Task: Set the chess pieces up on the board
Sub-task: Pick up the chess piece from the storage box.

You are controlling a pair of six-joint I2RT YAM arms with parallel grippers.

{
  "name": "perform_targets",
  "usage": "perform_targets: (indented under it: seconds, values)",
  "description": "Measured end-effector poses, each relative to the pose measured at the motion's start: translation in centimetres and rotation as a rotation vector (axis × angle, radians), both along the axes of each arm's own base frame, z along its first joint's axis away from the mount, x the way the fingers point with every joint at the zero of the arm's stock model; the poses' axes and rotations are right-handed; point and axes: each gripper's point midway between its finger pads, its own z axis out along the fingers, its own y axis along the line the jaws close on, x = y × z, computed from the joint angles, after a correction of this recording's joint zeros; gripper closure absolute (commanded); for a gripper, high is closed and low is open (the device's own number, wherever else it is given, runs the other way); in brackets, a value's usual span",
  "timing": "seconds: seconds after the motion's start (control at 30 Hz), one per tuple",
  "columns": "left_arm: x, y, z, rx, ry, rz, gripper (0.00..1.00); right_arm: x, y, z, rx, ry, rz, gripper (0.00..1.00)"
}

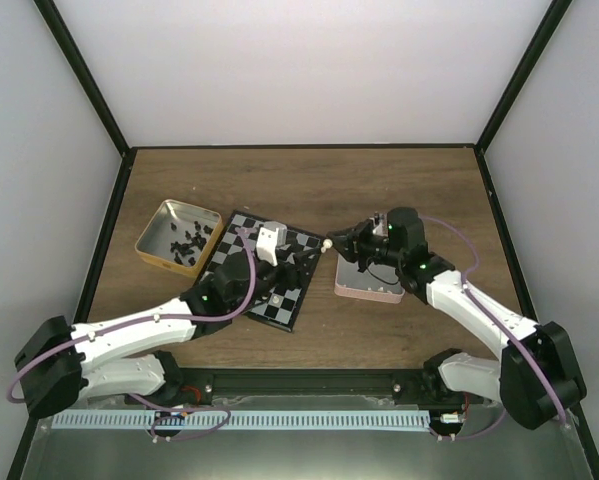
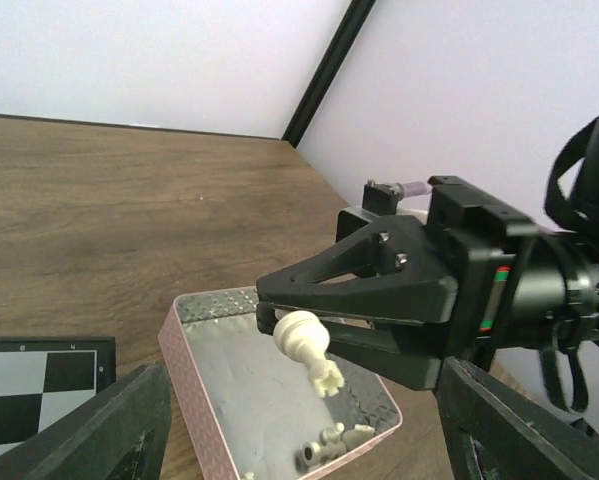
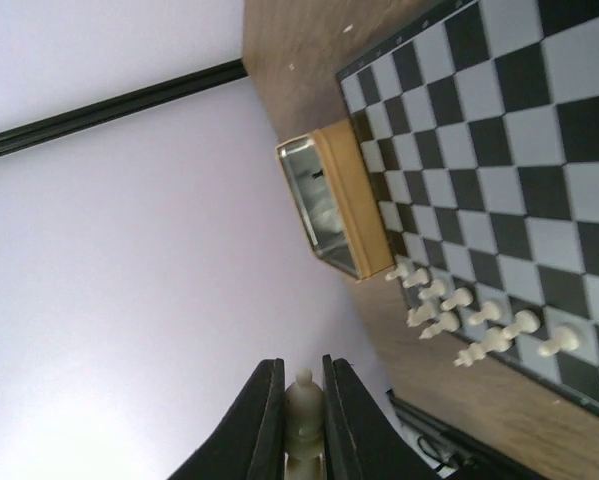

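My right gripper is shut on a cream-white chess piece, which stands pinched between its two dark fingers. The left wrist view shows that same piece sticking out of the right gripper, tilted above the pink tin. My left gripper faces it, open wide, with its fingers at the frame's bottom corners and nothing between them. In the top view the two grippers meet beside the board's right edge. Several white pieces stand in rows on the board.
A yellow tin with several black pieces sits left of the board. The pink tin lies right of the board, with a few pale pieces in its near corner. Dark frame rails and pale walls enclose the wooden table.
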Motion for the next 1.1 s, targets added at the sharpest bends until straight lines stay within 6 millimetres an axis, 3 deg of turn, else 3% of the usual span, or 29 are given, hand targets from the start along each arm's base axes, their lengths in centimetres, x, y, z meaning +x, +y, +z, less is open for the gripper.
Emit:
perform_targets:
  seconds: [0.23, 0.8, 1.1]
  values:
    - [0.4, -1.1, -1.0, -0.029, 0.047, -0.006, 0.29, -0.5, 0.9, 1.6, 0.079, 0.020, 0.016, 0.95]
    - [0.9, -2.6, -1.6, -0.106, 0.140, -0.009, 0.68, -0.9, 1.8, 2.6, 0.099, -0.003, 0.052, 0.94]
    - [1.3, -2.5, -1.0, -0.116, 0.132, 0.015, 0.70, -1.0, 2.0, 2.5, 0.088, -0.009, 0.061, 0.94]
